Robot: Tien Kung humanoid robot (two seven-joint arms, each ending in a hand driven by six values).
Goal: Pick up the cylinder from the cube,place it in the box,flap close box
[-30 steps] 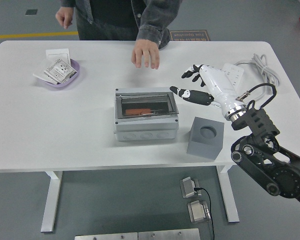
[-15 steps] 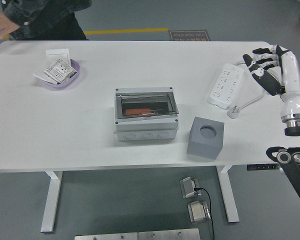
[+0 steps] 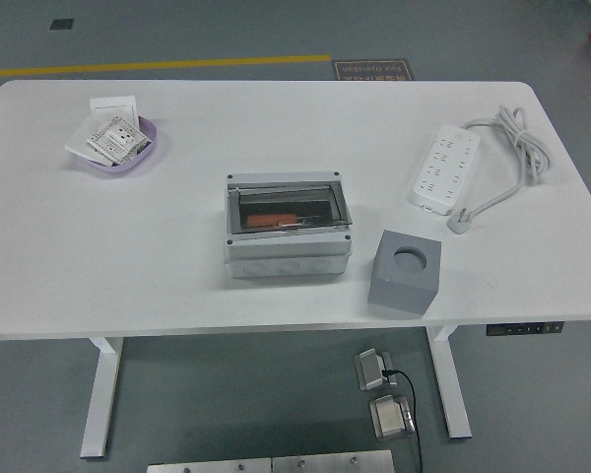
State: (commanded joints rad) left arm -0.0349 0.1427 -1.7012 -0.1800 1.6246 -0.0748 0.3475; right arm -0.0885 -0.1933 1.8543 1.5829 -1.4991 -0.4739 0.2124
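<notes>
Now, robot hand: none is seen, so its state cannot be told.
Box: lid shut, cylinder laid crosswise inside.
Cube: empty, right of box.

The right arm and person have left view.

Box shut — cube just beside it.
</notes>
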